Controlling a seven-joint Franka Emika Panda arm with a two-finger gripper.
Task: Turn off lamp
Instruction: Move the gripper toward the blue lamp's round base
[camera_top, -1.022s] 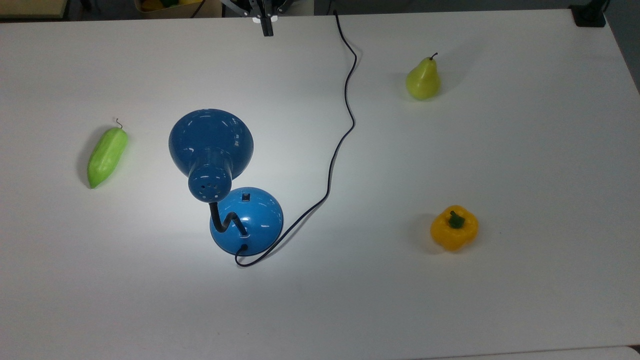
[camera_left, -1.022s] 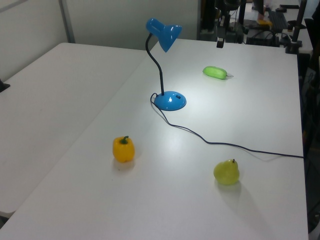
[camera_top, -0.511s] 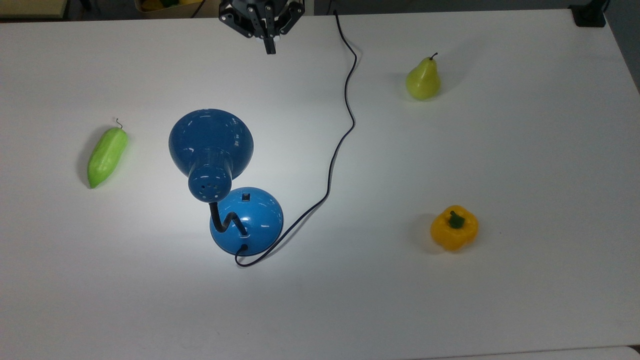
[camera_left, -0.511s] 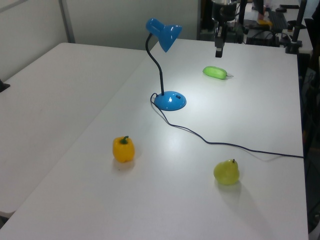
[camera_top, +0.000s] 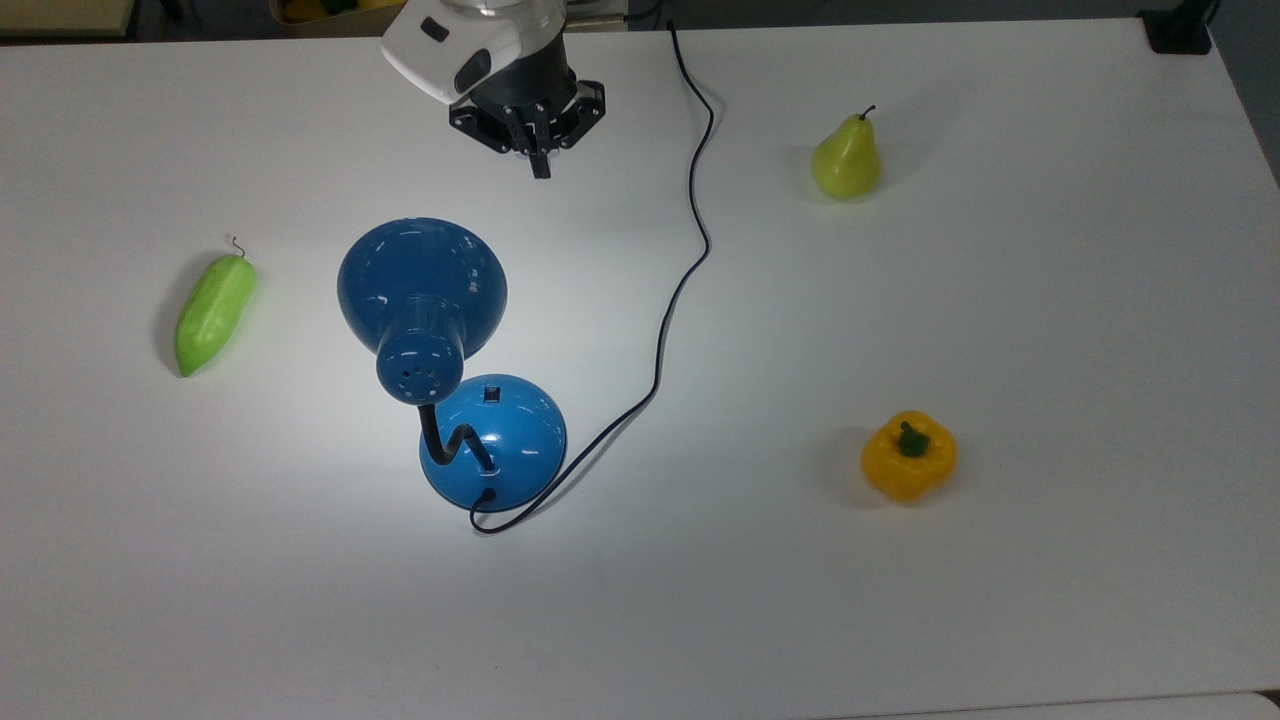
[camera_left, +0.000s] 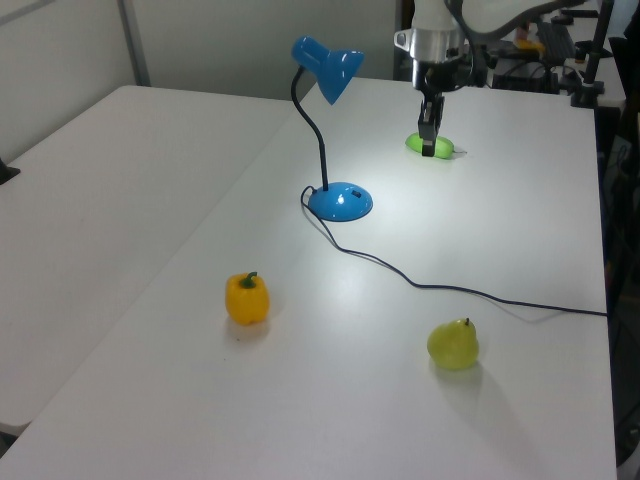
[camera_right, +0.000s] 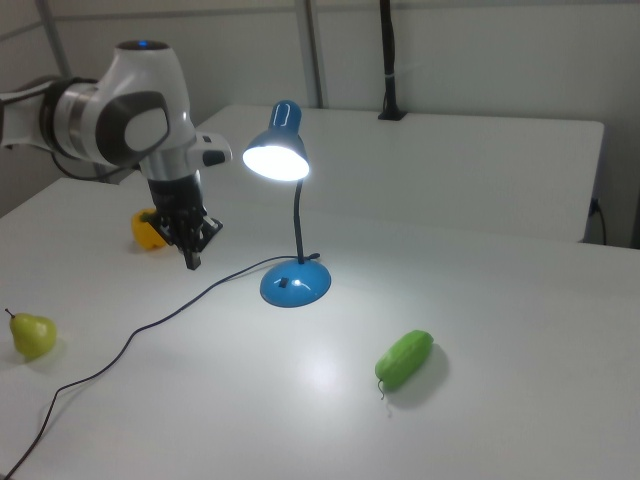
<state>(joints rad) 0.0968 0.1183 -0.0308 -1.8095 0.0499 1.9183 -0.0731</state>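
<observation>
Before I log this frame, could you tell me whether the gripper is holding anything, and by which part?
Nothing is held. The gripper, fingers together, hangs in the air apart from the glossy blue desk lamp.

Overhead plus two opposite oblique views, shared lamp (camera_top: 455, 360).

you see the lamp (camera_top: 450, 370) standing on its round blue base (camera_right: 295, 284), and it is shining: the shade (camera_right: 277, 153) glows bright white in the right view. the shade is round and glossy blue, on a bent black neck (camera_left: 318, 135). a small black switch (camera_top: 491, 394) sits on the base, on the side facing the gripper (camera_top: 540, 172). in the top view the lamp is below the gripper and well apart from it. its thin black cord (camera_top: 680, 270) runs from the base up past the top view's right of the gripper.
</observation>
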